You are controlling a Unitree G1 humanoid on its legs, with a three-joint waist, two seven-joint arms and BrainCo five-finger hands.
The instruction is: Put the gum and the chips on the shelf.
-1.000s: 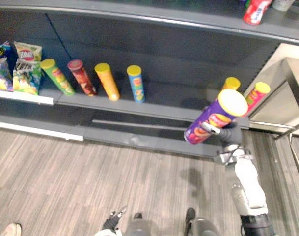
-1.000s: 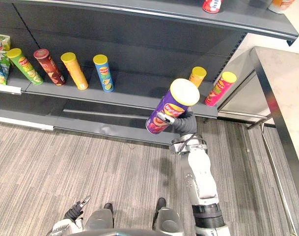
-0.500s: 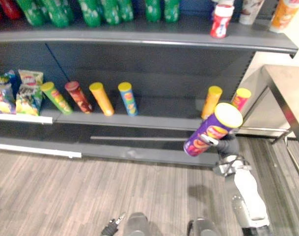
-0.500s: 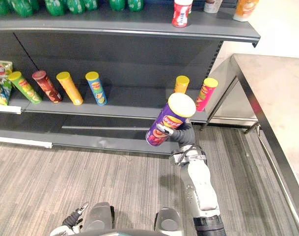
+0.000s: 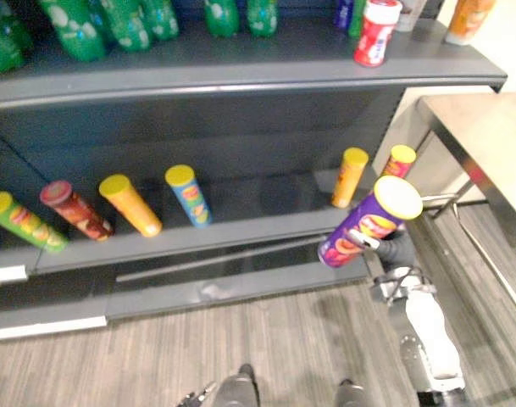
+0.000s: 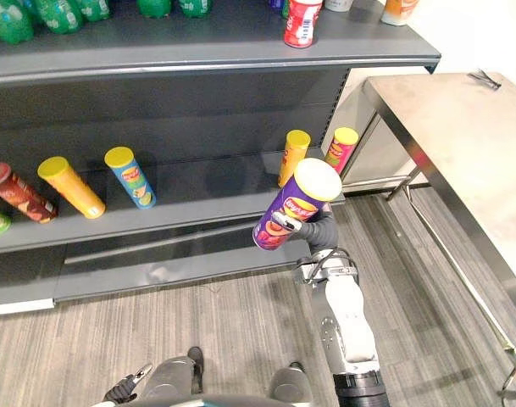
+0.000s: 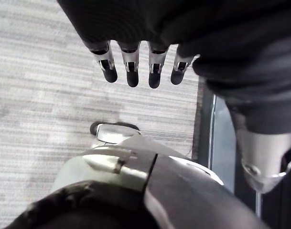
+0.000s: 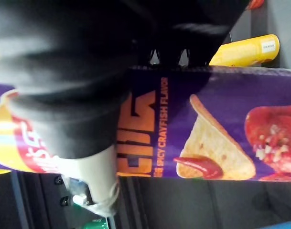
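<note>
A: Well, start close in. What is the left hand (image 7: 132,61) doing?

B: It hangs low over the grey carpet floor (image 6: 224,339), well out from the lower shelf (image 6: 215,182). Its fingers are straight and loose, with nothing in them.

A: And the right hand (image 6: 319,231)?

B: It is raised in front of that shelf's right end, fingers and thumb wrapped round the middle of the purple chips can (image 6: 295,203). The can lies across the palm, tilted. Its cream lid points up and toward the shelf, and its base sits lower, off toward the shelf's left end.

A: Does the can touch the shelf?

B: It is in the air, carried by the hand alone. Whether the lid reaches over the shelf's front edge I cannot tell.

A: What stands on the shelf itself?

B: At its right end an orange can (image 6: 293,157) and a pink can (image 6: 342,148) stand close together. Toward the middle is a blue can (image 6: 130,176), then leftward a yellow can (image 6: 69,186), a dark red can (image 6: 16,191) and a green can (image 5: 24,222), each apart from the next.

A: And farther off?

B: The upper shelf (image 6: 198,42), above the lower one, carries a red can (image 6: 302,21) over its right part and green bottles (image 5: 80,25) over its left. A steel table (image 6: 461,144) stands just past the lower shelf's right end.
</note>
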